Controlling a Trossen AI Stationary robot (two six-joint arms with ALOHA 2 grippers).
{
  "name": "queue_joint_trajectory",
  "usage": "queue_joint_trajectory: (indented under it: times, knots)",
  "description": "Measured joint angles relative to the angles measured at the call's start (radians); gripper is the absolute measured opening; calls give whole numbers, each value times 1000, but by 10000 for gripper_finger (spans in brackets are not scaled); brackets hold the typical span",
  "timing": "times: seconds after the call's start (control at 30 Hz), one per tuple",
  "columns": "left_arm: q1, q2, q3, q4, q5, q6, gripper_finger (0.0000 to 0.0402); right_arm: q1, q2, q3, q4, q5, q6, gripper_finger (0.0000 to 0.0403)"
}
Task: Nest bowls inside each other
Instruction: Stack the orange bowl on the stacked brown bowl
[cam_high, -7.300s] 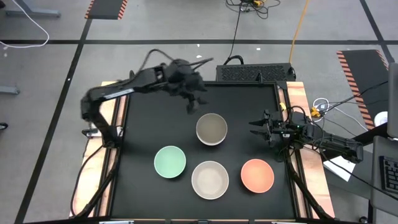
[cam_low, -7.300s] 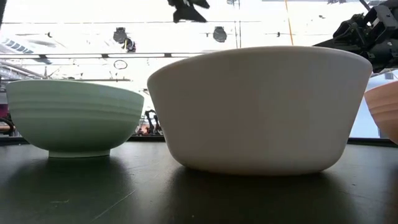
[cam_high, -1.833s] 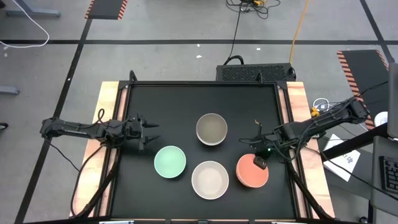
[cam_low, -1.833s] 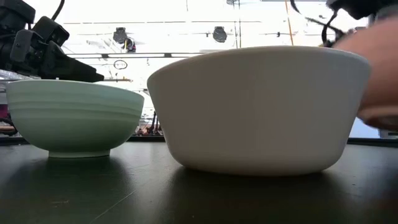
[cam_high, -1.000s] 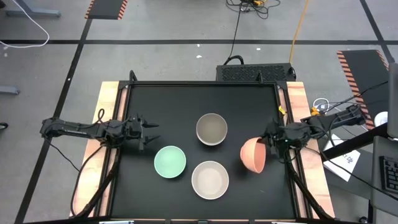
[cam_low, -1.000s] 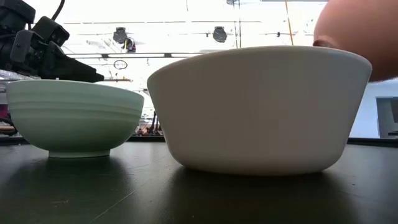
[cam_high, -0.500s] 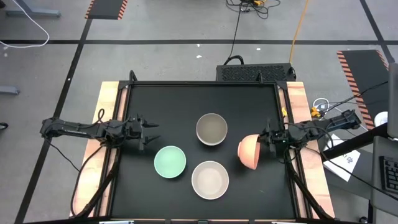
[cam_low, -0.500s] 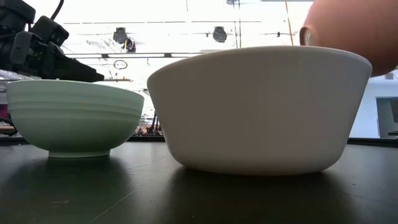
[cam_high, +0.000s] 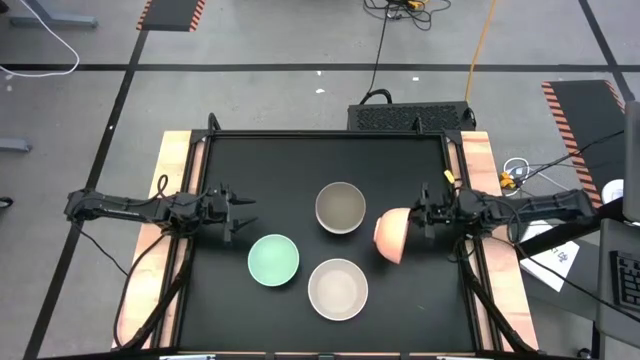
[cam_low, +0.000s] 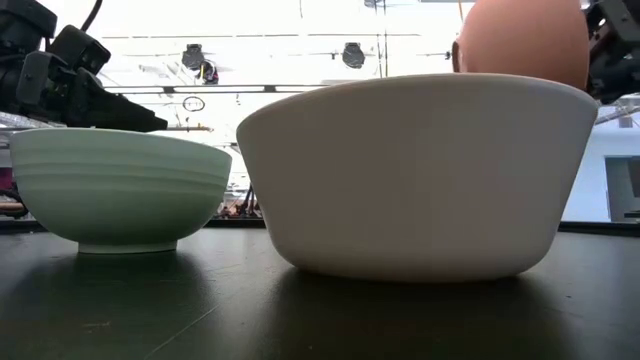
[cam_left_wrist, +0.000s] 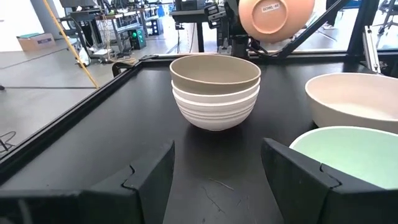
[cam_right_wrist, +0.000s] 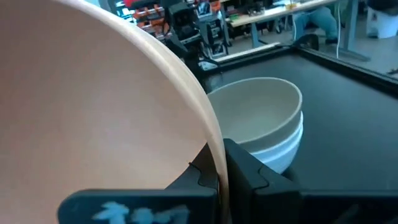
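High view: right tool (cam_high: 421, 218) pinching rim of salmon-orange bowl (cam_high: 390, 236), bowl tipped on side, up off surface (cam_high: 300, 160), just beside grey-brown bowl (cam_high: 340, 206). Left tool (cam_high: 236, 208) spread, waiting near mint green bowl (cam_high: 273, 259). Cream-beige bowl (cam_high: 337, 288) in front. Good way: turn bowl level, centre over grey-brown one, lower slow. Left wrist view shows white bowl (cam_left_wrist: 216, 108) under grey-brown bowl; high view hides it.
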Motion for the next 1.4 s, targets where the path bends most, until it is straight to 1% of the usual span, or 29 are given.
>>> queue_joint_trajectory:
  times: [0.1,0.2,0.3,0.43,0.6,0.67,0.73,0.9,1.03,1.17,1.3,1.4]
  knots:
    - [0,0,0,0,0,7,241,-75,55,0,48,-67,2,0]
    - [0,0,0,0,0,12,241,-155,124,3,118,-174,3,0]
    - [0,0,0,0,0,11,241,-235,203,36,147,-237,16,0]
    - [0,0,0,-2,0,10,241,-332,306,126,147,-350,-3,0]
    - [0,0,0,-8,10,8,241,-422,431,260,133,-490,-28,0]
    - [0,0,0,-9,23,8,241,-450,483,317,106,-552,-32,0]
    - [0,0,0,-10,24,8,241,-473,544,379,61,-585,-35,0]
    - [0,0,0,-11,24,8,241,-490,719,536,-29,-620,-57,0]
    - [0,0,0,-12,25,8,241,-490,836,657,-99,-643,-85,0]
    - [0,0,0,-13,32,9,241,-503,943,807,-306,-633,-142,0]
    - [0,0,0,-17,51,11,241,-503,1043,953,-484,-556,-191,0]
    - [0,0,0,-18,53,11,241,-503,1105,1047,-571,-554,-195,0]
